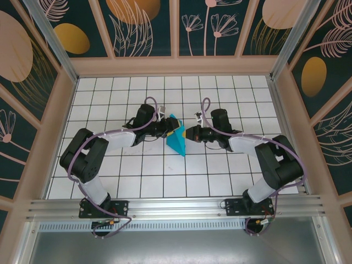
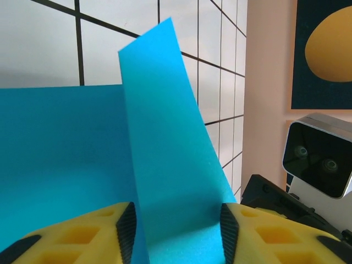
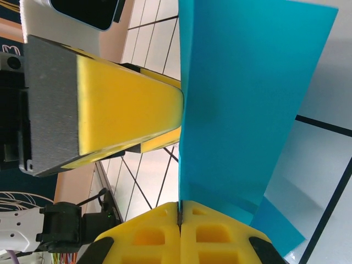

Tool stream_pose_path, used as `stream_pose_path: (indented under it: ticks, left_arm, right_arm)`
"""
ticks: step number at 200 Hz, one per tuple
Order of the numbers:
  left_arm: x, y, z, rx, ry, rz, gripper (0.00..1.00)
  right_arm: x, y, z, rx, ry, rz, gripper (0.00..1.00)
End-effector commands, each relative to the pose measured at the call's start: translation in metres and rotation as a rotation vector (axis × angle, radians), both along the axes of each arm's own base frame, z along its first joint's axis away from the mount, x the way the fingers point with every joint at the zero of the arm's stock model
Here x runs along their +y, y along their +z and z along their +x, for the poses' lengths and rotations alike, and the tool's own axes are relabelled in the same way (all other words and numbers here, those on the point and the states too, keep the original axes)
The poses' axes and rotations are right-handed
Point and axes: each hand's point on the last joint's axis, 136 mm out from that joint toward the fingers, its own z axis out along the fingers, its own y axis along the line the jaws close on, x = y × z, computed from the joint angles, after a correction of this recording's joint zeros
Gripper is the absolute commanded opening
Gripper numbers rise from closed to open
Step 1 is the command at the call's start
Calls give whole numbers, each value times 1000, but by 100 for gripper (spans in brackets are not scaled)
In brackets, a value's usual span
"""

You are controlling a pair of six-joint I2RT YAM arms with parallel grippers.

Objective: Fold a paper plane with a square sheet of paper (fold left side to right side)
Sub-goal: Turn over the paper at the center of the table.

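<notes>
1. I am watching my right hand [image 3: 180, 218] with its two yellow fingers pressed together. They are pinching an edge of the sheet of paper [image 3: 242, 99] in the seam between them.
2. My left hand [image 2: 176, 234] is standing with its fingers [image 2: 77, 242] apart, and a raised flap of the cyan sheet is rising through the gap. The lower parts of both fingers are running off the bottom of the left wrist view. I cannot tell whether either pad is touching the flap.
3. In the right wrist view, one left-hand finger is lying right against the sheet's face. Its partner is mostly hiding behind it, and I cannot tell which side of the paper it is on.
4. From above, the two hands are meeting tip to tip near the middle of the desk [image 1: 137, 176] with the sheet between them. It is showing there as a narrow pointed shape with its tip aimed at the near edge.
5. The hands are covering part of the sheet's upper half, so I am not making out its creases or how many layers are lying there.
6. Beyond the flap, the other wrist's camera [image 2: 319, 157] is sitting at the right edge of the left wrist view, with a dark housing covering its lower part.
</notes>
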Motion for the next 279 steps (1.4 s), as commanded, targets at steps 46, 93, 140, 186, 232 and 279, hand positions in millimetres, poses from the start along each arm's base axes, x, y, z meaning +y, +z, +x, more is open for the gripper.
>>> stream_pose_path:
  ticks: [46,93,140,186,232,279]
  left_arm:
    - [-7,13,1,-45,-30,-24,29]
    - [-7,11,0,-43,-31,-20,20]
    - [-7,12,0,-44,-28,-18,11]
    - [-7,20,2,-59,-18,-25,6]
    - [-9,47,7,-101,-14,-61,6]
    - [-15,76,8,-137,-19,-110,7]
  right_arm:
    - [-2,4,1,8,-2,33,1]
    - [-5,1,3,21,-12,31,2]
    - [-9,4,4,18,-25,32,7]
    - [-27,16,7,-20,-82,3,28]
    - [-44,28,-14,-22,-97,65,81]
    - [-30,33,-41,43,-33,173,93]
